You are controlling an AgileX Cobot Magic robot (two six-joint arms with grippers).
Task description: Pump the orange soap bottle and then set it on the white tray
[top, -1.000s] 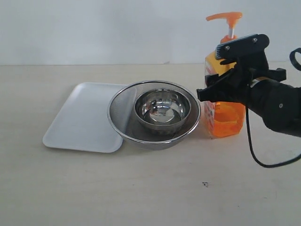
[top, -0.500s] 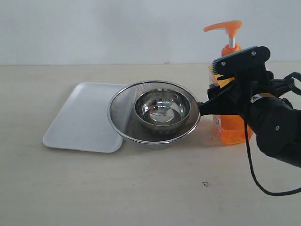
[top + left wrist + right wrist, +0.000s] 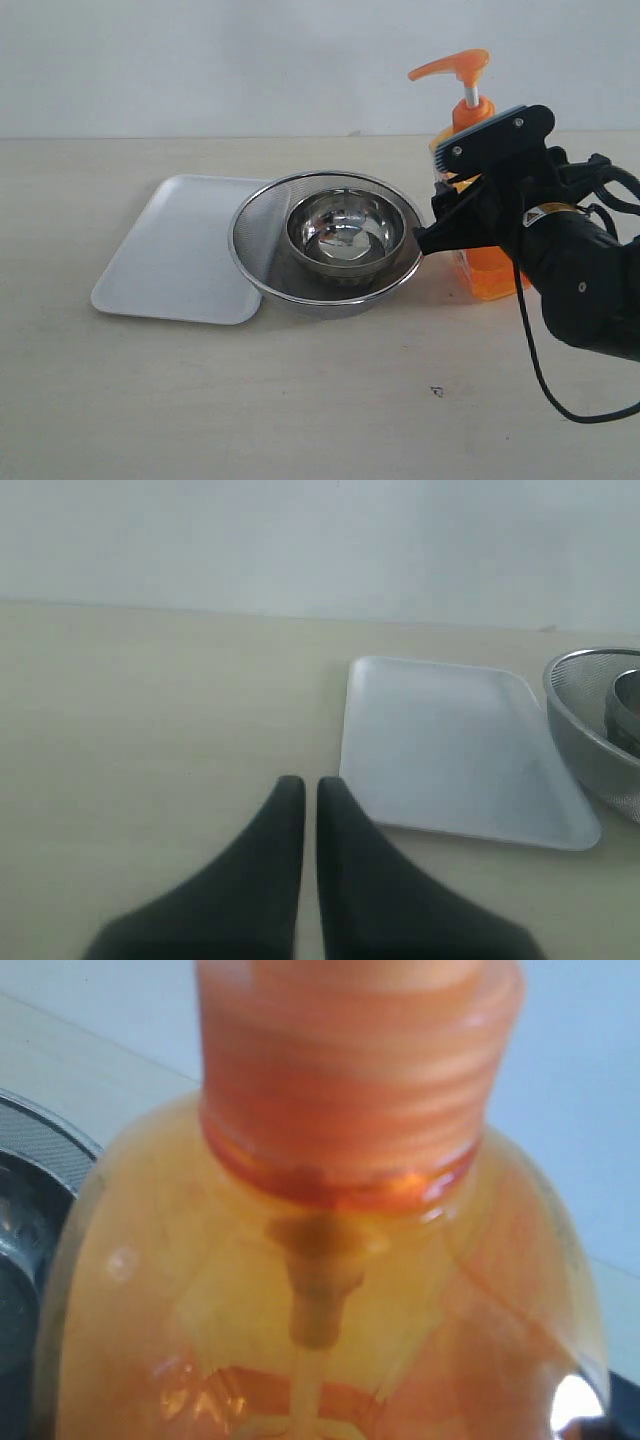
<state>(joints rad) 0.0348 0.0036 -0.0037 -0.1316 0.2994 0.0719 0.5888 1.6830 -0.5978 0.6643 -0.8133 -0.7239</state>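
The orange soap bottle (image 3: 487, 272) stands right of the strainer, its pump head (image 3: 450, 66) raised on the white stem and pointing left. My right gripper (image 3: 455, 190) is shut on the bottle's upper body, one black finger in front and one behind. The right wrist view is filled by the bottle's shoulder and threaded neck (image 3: 320, 1290), which hide the fingers. The white tray (image 3: 170, 260) lies flat at the left, partly under the strainer. In the left wrist view my left gripper (image 3: 311, 785) is shut with nothing in it, near a corner of the tray (image 3: 450, 740).
A round steel mesh strainer (image 3: 262, 232) holding a smaller steel bowl (image 3: 345, 235) sits between tray and bottle, overlapping the tray's right edge. The strainer's rim (image 3: 590, 740) shows beside the tray. A black cable (image 3: 530, 350) hangs from the right arm.
The top of the bottle has tilted left toward the strainer, and the pump head now sits lower and further left. The tray, strainer and bowl have not moved.
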